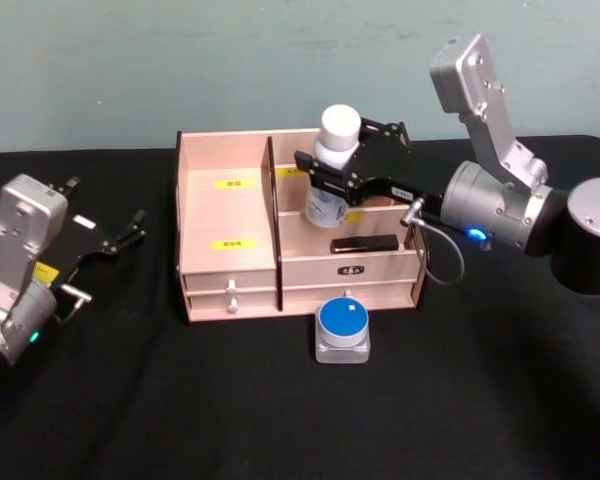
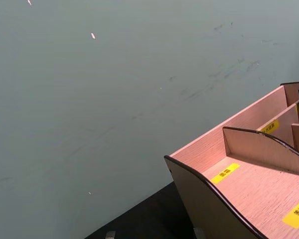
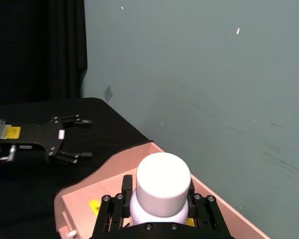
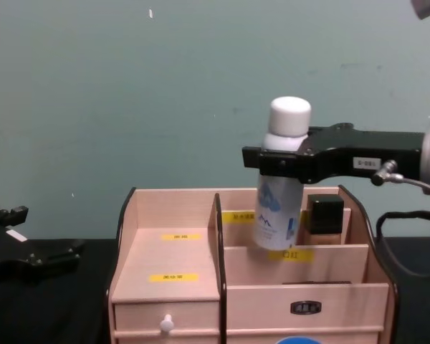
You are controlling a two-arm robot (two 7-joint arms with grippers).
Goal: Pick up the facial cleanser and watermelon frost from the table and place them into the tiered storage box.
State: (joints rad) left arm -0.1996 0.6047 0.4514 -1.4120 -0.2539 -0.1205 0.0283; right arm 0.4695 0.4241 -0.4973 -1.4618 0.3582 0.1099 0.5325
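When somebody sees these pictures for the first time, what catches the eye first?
The right gripper, shut on an upright white-capped bottle, holds it above the right-hand tiers of the tiered storage box. A blue-topped container sits on the black table just in front of the box. The left gripper is open at the table's left.

We place tiered storage box (image 1: 230, 215) at frame centre on bench (image 1: 480, 400), wall behind. Right end effector (image 1: 336, 165) reaches in from right of frame and grips facial cleanser (image 1: 340, 125), upright over box's right rear compartments. Flat bar (image 1: 364, 244) lies on lower right tier. Watermelon frost (image 1: 342, 330) sits on bench just before box front. Left end effector (image 1: 105, 205) is at far left, well apart from box.
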